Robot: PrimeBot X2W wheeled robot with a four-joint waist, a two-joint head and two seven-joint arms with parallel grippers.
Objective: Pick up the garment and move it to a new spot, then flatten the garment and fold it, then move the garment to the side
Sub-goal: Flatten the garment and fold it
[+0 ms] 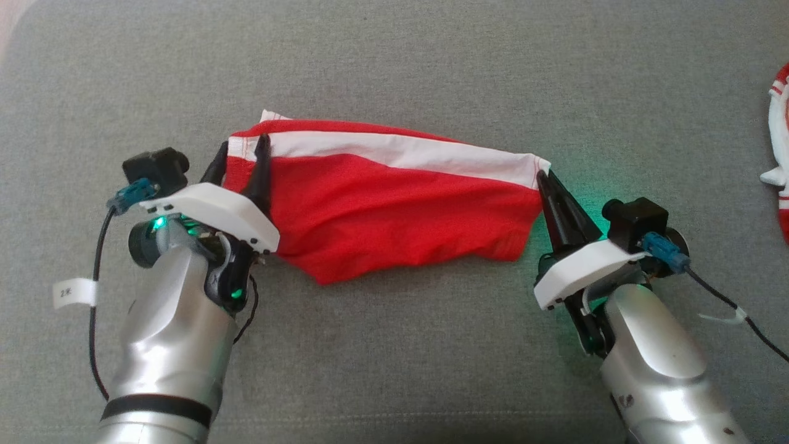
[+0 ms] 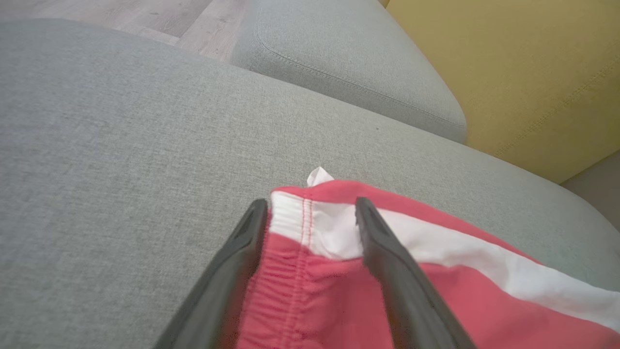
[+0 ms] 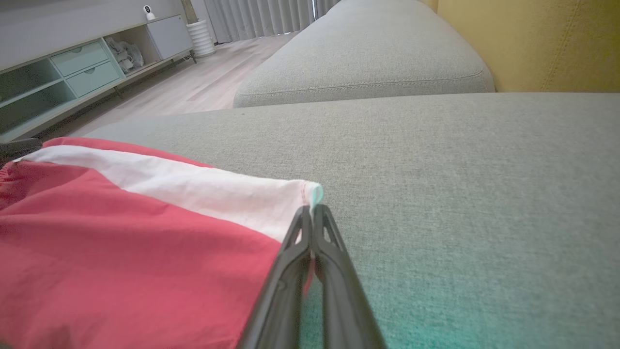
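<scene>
The work surface was a grey sofa cushion. A red-and-white object lay at its right edge, partly cut off. Yellow backrest, wooden floor and drawer cabinet were noted beyond.

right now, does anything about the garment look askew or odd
Yes. The garment lies wrinkled, its lower edge slanted and bunched, not flat. Only its right corner is pinched, by the shut right gripper; the left gripper stands open astride the left corner. A white tag pokes out at the top left.
</scene>
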